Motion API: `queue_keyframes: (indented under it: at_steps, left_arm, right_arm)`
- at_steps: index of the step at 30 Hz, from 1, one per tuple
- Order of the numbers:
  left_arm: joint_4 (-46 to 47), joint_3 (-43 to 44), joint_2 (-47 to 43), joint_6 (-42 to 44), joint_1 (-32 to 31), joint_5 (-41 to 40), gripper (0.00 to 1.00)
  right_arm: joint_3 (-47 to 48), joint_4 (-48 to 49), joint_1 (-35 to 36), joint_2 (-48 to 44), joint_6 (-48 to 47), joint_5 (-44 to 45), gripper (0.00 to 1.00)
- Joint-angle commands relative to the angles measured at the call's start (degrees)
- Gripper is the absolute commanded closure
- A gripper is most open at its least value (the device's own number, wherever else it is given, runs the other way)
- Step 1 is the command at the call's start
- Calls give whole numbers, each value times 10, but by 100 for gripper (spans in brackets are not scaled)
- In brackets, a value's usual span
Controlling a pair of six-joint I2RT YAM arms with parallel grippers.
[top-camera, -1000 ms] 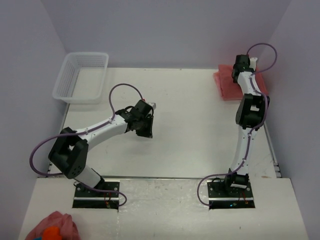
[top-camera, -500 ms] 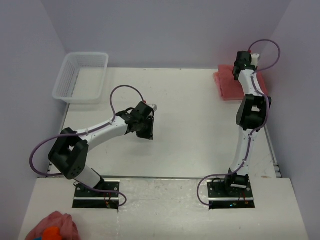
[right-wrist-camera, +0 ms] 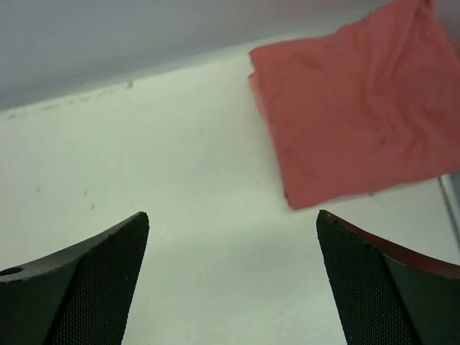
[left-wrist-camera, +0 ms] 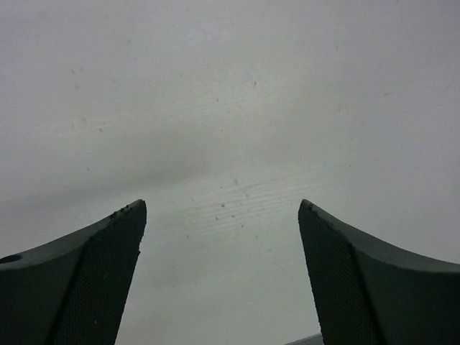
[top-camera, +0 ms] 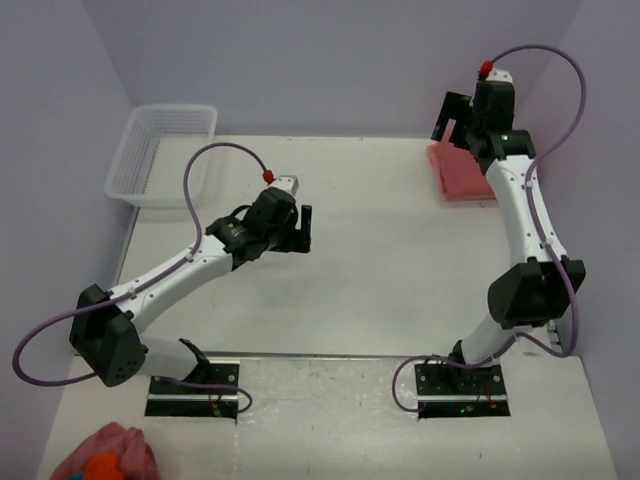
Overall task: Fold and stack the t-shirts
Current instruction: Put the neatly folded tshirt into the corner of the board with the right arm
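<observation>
The right gripper (right-wrist-camera: 231,214) hovers, jaws wide and empty, with the folded t-shirt (right-wrist-camera: 352,100) at its one o'clock. The left gripper (left-wrist-camera: 221,205), jaws also wide, holds nothing over the table (left-wrist-camera: 230,108).

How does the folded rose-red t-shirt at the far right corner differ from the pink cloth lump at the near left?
The folded rose-red cotton t-shirt lies flat as a rough rectangle; the pink cloth lump is a crumpled heap. The t-shirt is plain; the lump shows a bright orange patch. Both are pinkish fabric.
</observation>
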Motion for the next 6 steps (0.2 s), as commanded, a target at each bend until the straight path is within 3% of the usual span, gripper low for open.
queue_keyframes:
  at_steps: [1, 6]
  left_arm:
    - [14, 27, -12, 11, -3, -83, 12]
    - [13, 26, -21, -15, -4, -161, 3]
  right_arm:
    - [-83, 13, 32, -43, 12, -80, 1]
    - [-217, 59, 62, -137, 60, -151, 1]
